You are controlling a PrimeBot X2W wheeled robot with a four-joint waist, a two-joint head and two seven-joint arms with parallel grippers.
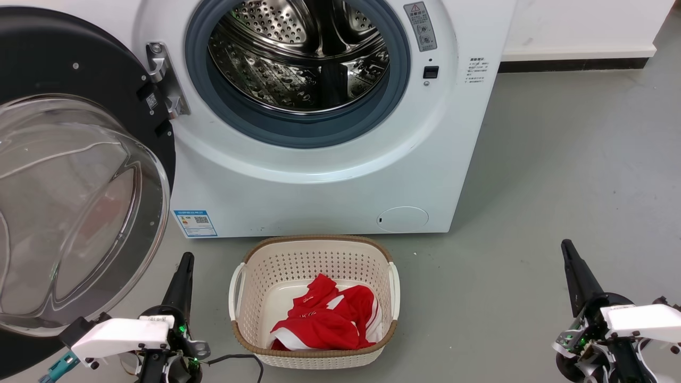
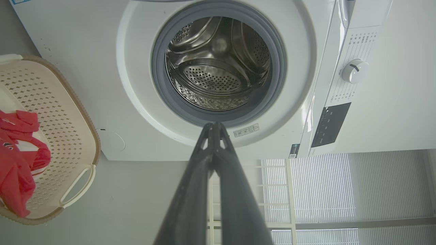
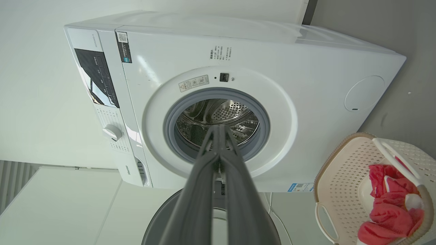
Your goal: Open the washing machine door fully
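The washing machine door [image 1: 80,175], a glossy black disc with a bulging clear glass bowl, stands swung wide open at the left of the white machine [image 1: 330,175], hinged at a metal bracket [image 1: 165,80]. The steel drum [image 1: 300,53] lies exposed inside its grey rubber ring. My left gripper [image 1: 186,260] is shut, in the air above the floor just right of the door's lower edge and apart from it. My right gripper [image 1: 566,247] is shut at the lower right, far from the machine. In the wrist views both pairs of fingers, left [image 2: 214,127] and right [image 3: 219,129], press together and hold nothing. Part of the door [image 3: 163,221] shows behind the right fingers.
A cream laundry basket [image 1: 314,250] holding a red and white garment [image 1: 324,319] stands on the grey floor before the machine, between my grippers. A small round white flap [image 1: 403,219] sits low on the machine's front. A white wall with a dark skirting [image 1: 574,65] runs at the right.
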